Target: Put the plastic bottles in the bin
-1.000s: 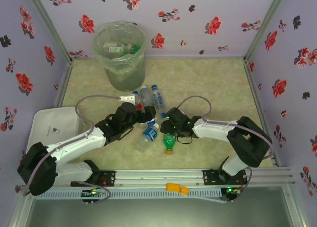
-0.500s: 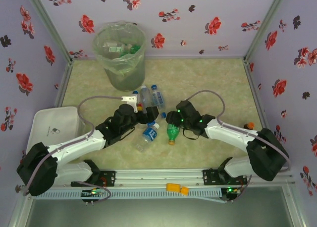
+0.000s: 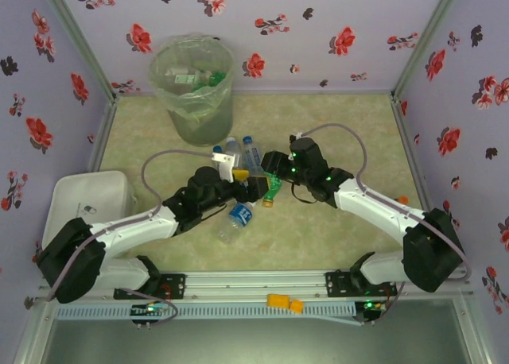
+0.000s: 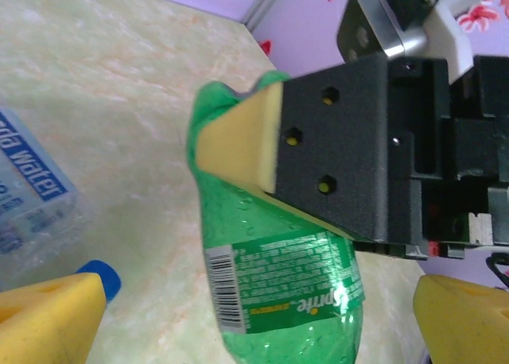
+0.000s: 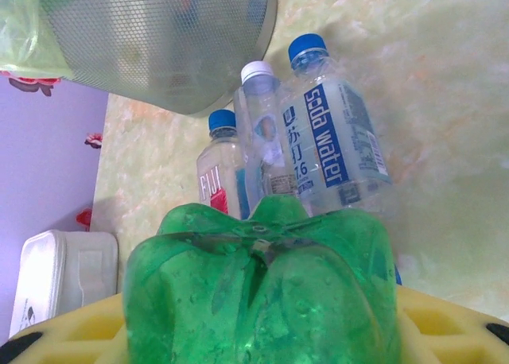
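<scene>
Near the middle of the table (image 3: 342,133), seen from above: right gripper (image 3: 273,178) pinching a green Sprite bottle (image 3: 273,189), its pale cap end pointing toward the near edge. Grips it at the base end. In the right wrist view, lobed green base up close, yellow pads (image 5: 445,324) pressed against it on both sides. Cannot tell whether the bottle touches the table.

Just left of it, left gripper (image 3: 253,187), spread wide. In the left wrist view, yellow fingertips (image 4: 48,320) at the two lower corners, the green bottle's label and barcode between them and touching neither; above the label, the black body and yellow pad of the right gripper against the bottle.

On the near side of the left gripper, a clear blue-labelled bottle (image 3: 238,216) on its side.

Between the grippers and the bin (image 3: 195,124): FUJI bottle (image 5: 223,185), white-capped bottle (image 5: 266,153) and soda water bottle (image 5: 334,149), lying side by side, touching, caps toward the bin.

Bin upright at the far left corner, clear bag folded over the rim, green and clear binned bottles (image 3: 195,79) inside.

At the table's left edge, a white tub (image 3: 87,201).
</scene>
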Tool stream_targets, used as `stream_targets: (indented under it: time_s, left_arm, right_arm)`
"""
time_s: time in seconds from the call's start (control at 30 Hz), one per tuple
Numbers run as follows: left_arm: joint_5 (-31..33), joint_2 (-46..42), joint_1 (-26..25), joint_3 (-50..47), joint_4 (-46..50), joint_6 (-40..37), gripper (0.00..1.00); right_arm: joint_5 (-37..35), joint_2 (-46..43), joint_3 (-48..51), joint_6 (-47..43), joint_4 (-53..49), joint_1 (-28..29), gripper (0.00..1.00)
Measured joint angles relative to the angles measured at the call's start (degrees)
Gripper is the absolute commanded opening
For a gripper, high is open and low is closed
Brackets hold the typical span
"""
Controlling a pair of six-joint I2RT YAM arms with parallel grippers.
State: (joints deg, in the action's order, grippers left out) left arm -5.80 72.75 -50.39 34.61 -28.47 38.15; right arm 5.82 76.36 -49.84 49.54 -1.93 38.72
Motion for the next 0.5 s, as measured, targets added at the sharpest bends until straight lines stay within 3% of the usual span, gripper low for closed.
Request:
stream_targets:
  time_s: [0.27, 0.5]
  left_arm:
    - [-2.9, 6.8, -1.0, 3.4, -1.9, 0.5, 0.94]
    - [-4.4, 10.6, -1.1, 5.1, -3.6, 1.4, 0.79]
  right_arm:
    - [2.2, 0.0, 0.0, 0.0, 1.8, 0.0, 0.54]
    - [2.4, -0.1, 1.0, 0.4, 3.7, -0.2, 0.54]
